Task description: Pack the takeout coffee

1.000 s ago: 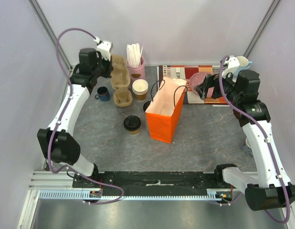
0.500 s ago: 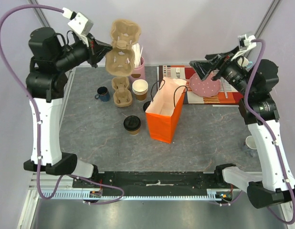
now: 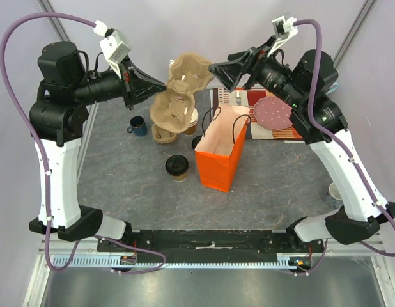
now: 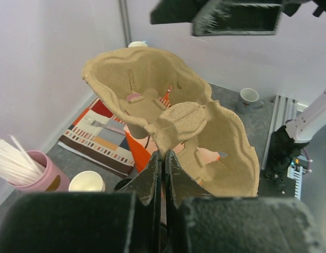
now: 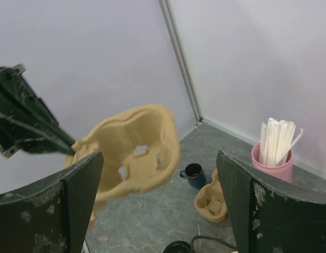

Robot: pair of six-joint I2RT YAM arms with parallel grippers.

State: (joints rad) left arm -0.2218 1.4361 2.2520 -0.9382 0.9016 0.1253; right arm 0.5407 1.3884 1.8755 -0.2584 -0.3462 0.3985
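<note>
The takeout coffee (image 3: pixel 177 165), a brown cup with a black lid, stands on the table left of the upright orange paper bag (image 3: pixel 220 153). My left gripper (image 3: pixel 160 83) is shut on the edge of a tan pulp cup carrier (image 3: pixel 178 96) and holds it high, just left of and above the bag's mouth. The left wrist view shows the carrier (image 4: pixel 173 121) pinched in the closed left gripper (image 4: pixel 163 154). My right gripper (image 3: pixel 223 69) is open and empty, just right of the carrier. The carrier (image 5: pixel 131 147) hangs before the right gripper (image 5: pixel 159 158).
A second pulp carrier (image 3: pixel 164 131), a dark blue mug (image 3: pixel 138 125) and lidless paper cups (image 3: pixel 190 121) stand at the back left. A pink straw holder (image 5: pixel 274 155) stands behind them. A pink plate (image 3: pixel 274 113) lies on a striped placemat (image 3: pixel 242 97). A white cup (image 3: pixel 335 190) stands far right.
Both arms have risen. The left gripper lifted one carrier off the table and swung it right toward the bag. The right gripper moved up and left to meet it, still open.
</note>
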